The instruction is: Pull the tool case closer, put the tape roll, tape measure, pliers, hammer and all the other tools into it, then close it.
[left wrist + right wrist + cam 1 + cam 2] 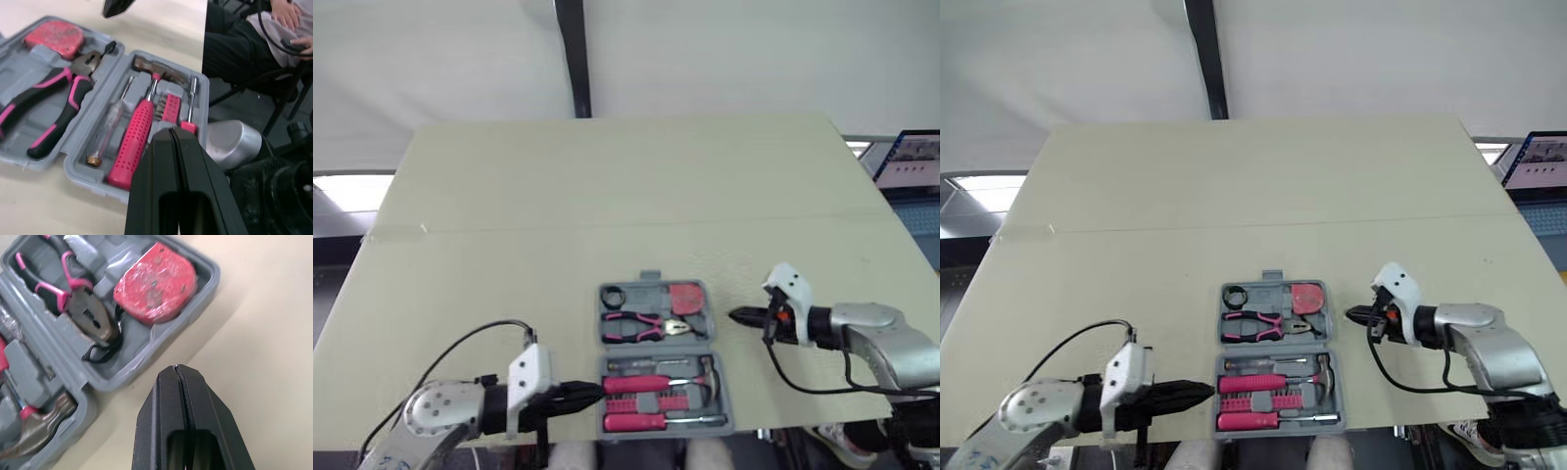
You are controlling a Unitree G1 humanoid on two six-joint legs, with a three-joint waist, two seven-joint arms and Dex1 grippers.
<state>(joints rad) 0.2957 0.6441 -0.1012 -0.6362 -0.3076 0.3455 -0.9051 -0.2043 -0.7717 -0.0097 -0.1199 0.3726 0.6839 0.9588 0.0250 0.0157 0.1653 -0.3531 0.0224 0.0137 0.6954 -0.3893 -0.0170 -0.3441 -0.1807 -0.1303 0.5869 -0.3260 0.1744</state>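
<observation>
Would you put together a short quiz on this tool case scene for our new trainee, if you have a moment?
1. True or false: the tool case lies shut on the table.
2. Which tool shares the far half of the case with the pliers? A) hammer B) tape measure C) screwdriver
3. Fill in the word: the left gripper and the right gripper both have their fingers ____.

Key: 1 false, the case lies open with both halves showing. 2 B. 3 shut.
</observation>
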